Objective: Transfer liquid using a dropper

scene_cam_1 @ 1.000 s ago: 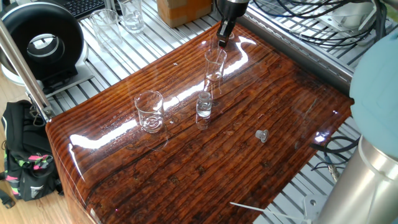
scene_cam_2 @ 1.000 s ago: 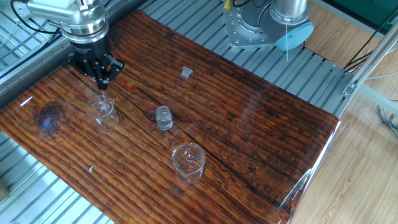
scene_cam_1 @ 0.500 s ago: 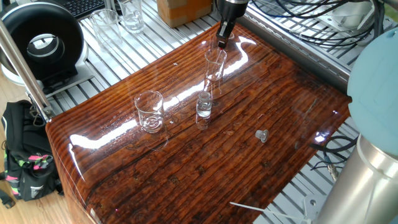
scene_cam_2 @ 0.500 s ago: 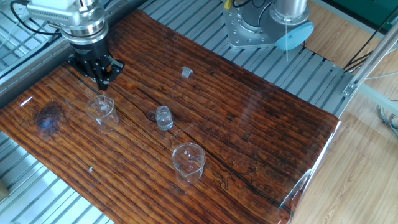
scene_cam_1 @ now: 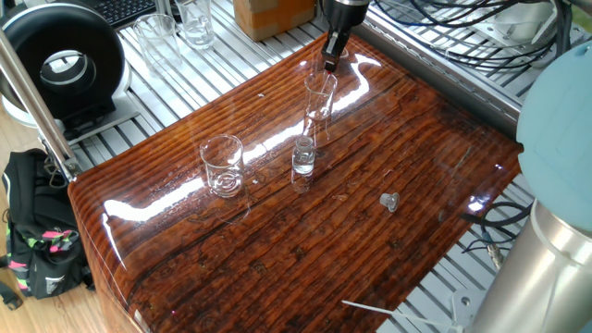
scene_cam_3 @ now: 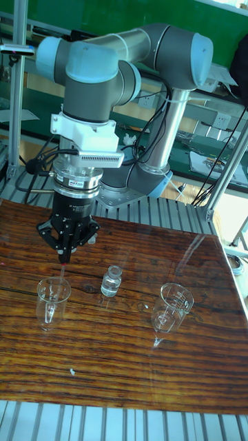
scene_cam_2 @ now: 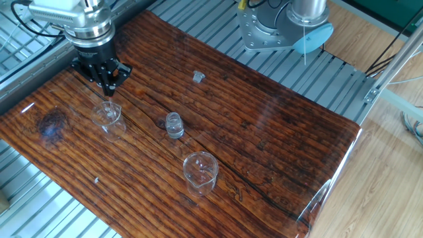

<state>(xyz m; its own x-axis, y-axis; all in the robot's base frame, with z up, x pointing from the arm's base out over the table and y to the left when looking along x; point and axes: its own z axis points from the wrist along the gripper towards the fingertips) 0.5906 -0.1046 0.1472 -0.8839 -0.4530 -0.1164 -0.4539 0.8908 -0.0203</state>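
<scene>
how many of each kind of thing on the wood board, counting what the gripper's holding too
open glasses: 2 (narrow glass, wide beaker)
vial: 1
small cap: 1
dropper, held in the gripper: 1
total: 5

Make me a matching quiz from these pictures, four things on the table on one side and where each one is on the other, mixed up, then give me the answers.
Things:
1. gripper
2. small vial
3. wide beaker
4. small cap

Places:
A. lying alone on the wood, on the side nearest the robot base
B. at the end of the glass row farthest from the gripper
C. above the tall glass, pinching a dropper
D. standing between the two larger glasses

Pairs: 1-C, 2-D, 3-B, 4-A
</scene>
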